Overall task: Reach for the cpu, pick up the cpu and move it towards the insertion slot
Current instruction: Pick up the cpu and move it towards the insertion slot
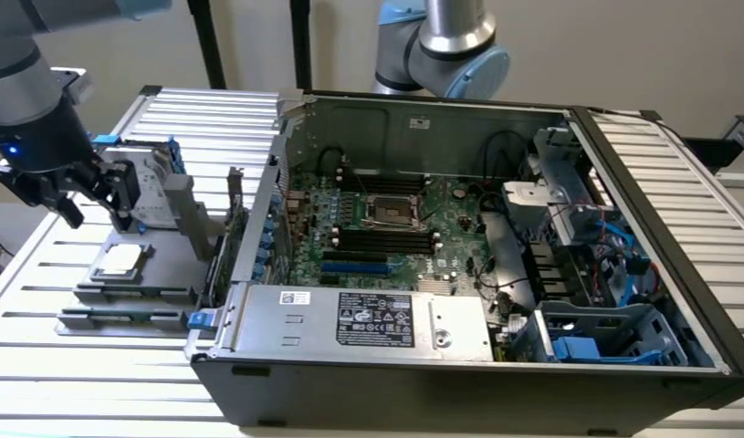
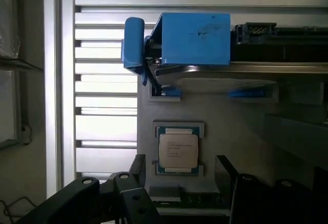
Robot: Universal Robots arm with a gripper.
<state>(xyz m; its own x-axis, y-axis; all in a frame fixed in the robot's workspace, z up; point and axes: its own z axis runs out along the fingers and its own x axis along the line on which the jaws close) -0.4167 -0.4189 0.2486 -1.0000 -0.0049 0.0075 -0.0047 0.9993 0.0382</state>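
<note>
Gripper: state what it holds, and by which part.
Nothing is held. The gripper is open and hovers above the cpu, which lies flat, apart from the fingers.

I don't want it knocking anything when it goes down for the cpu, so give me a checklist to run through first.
1. Hand open: ok, fingers apart.
2. cpu flat in its grey holder, nothing on it: ok.
3. Hand lined up over cpu: ok, it sits between the fingers in the wrist view.
4. Clearance from the blue-framed hard drive: cannot tell.
5. Insertion slot free to receive it: cannot tell.
</note>
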